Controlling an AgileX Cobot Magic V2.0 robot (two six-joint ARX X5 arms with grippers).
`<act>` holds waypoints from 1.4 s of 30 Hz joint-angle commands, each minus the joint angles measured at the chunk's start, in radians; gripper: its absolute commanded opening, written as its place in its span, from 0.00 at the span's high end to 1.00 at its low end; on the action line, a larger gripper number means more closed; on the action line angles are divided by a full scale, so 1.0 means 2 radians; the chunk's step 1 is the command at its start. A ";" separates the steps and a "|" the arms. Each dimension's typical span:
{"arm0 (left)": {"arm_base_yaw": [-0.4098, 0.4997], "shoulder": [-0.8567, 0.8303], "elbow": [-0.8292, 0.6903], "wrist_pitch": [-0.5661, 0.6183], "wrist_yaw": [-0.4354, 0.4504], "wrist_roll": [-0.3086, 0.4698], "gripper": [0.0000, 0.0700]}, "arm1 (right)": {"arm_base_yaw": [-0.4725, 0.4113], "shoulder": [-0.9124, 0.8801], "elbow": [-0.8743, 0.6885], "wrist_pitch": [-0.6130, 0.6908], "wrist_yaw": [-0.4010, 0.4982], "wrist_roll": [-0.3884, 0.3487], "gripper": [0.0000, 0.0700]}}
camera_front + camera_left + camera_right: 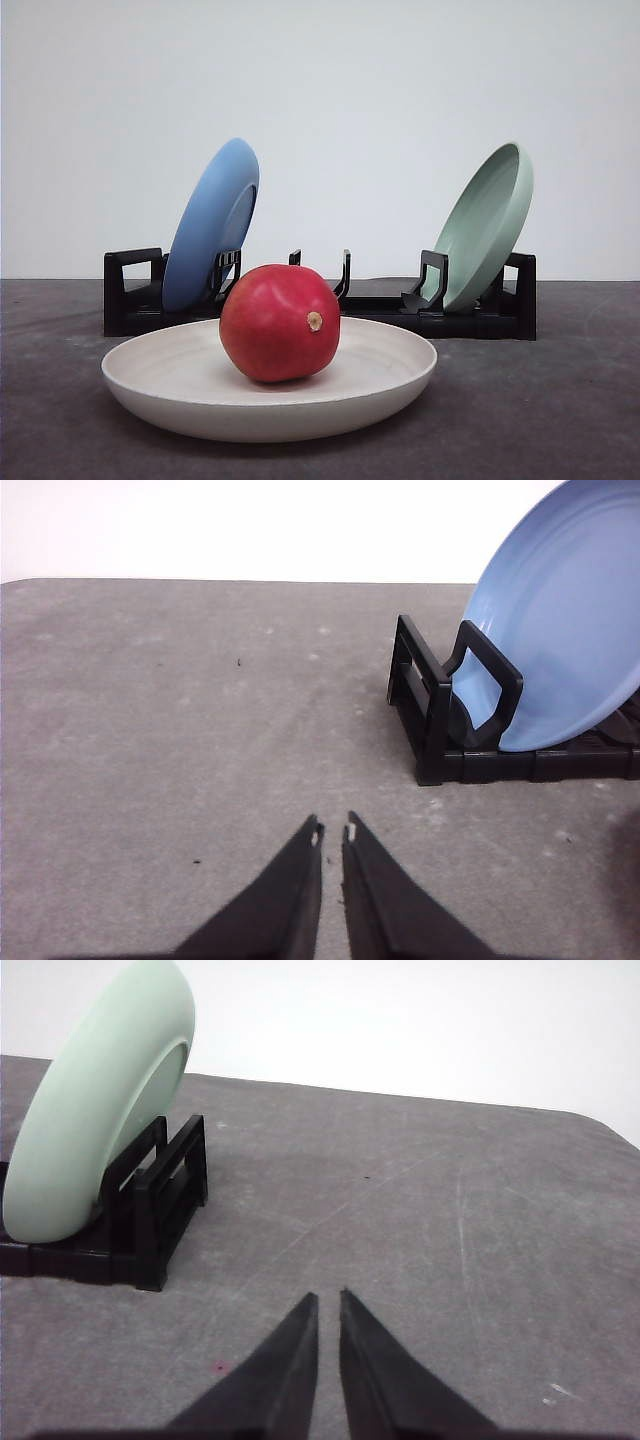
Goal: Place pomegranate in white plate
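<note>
Grey matte tabletop: your glossy red pomegranate already rests inside the cream-white shallow plate, stem nub facing you. Both the left gripper and the right gripper hold nothing, fingers nearly together, over bare table by the rack ends; you cannot tell which is nearer.

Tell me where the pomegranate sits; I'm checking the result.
Front view: the pomegranate rests inside the white plate, near centre, before the black rack.

The pomegranate sits in the plate on the worktop. At 12 o'clock behind stands a rack, holding one tilted plate at 11 o'clock and another at 1 o'clock.
</note>
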 commanded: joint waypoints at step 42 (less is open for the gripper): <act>0.000 0.000 -0.005 0.008 0.001 0.005 0.97 | 0.000 0.001 -0.002 0.005 0.000 0.007 0.95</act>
